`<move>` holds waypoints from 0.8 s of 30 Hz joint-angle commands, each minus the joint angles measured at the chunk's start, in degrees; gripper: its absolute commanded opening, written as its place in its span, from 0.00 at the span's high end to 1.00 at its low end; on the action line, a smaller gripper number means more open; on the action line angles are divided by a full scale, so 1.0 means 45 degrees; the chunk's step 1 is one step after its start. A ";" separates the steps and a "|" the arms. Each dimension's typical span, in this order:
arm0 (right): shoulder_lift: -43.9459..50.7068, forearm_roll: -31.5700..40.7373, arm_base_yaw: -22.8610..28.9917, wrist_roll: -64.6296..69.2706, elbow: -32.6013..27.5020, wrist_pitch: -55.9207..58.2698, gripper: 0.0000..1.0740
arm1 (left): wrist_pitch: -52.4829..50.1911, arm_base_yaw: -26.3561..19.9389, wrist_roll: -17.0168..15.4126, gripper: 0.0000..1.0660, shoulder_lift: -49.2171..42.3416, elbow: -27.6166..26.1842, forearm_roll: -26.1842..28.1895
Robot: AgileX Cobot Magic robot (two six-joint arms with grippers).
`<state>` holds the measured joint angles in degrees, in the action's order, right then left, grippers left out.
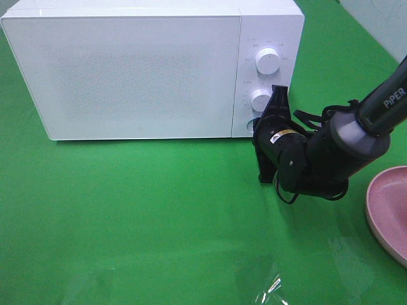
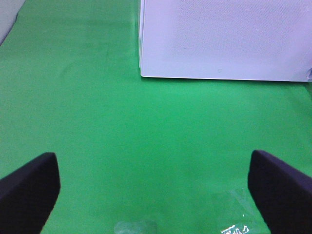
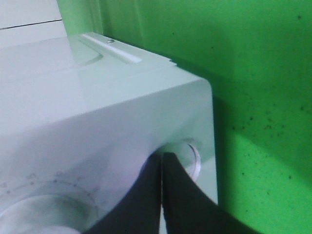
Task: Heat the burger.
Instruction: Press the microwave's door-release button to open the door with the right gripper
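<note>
Facing a white microwave (image 1: 127, 70) along the far edge of the bench (image 1: 159, 210), door closed flat. Finding the right fingers (image 3: 146, 195) pinched tight together with nothing between them, tips set against the control panel at the edge of the round button (image 3: 193, 157) in its lower corner, below the two knobs (image 1: 268, 60). Reading that as a poke rather than a grasp: closed up to make one stiff point for pushing. Probably meant to pop the door (or, with the food inside, something else; cannot tell which).

Seeing the left fingers (image 2: 29, 190) spread wide and empty, hanging over bare green cloth towards the near edge and aimed at the microwave front. Likely parked clear of the door's swing and ready to take something.

Noting a pink plate (image 1: 389, 210) at the right edge, only partly in frame, with nothing on the visible part. No burger in any view. Possibly behind the frosted door or out of frame, but cannot say. Heating not visibly started.
</note>
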<state>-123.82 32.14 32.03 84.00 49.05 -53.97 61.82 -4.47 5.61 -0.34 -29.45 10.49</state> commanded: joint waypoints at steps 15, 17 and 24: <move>0.0051 0.0547 -0.0115 -0.0484 0.0178 -0.1184 1.00 | -0.0127 -0.0038 -0.0064 0.09 -0.0191 -0.0013 0.0038; -0.0153 0.0547 -0.0115 -0.0484 0.0420 -0.1350 1.00 | -0.0127 -0.0038 -0.0064 0.09 -0.0191 -0.0013 0.0038; -0.0738 0.0547 -0.0115 -0.0471 0.0917 -0.2254 1.00 | -0.0127 -0.0038 -0.0064 0.09 -0.0191 -0.0013 0.0038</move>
<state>-126.28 34.09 32.37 82.62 50.48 -55.92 61.82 -4.47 5.61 -0.34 -29.45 10.49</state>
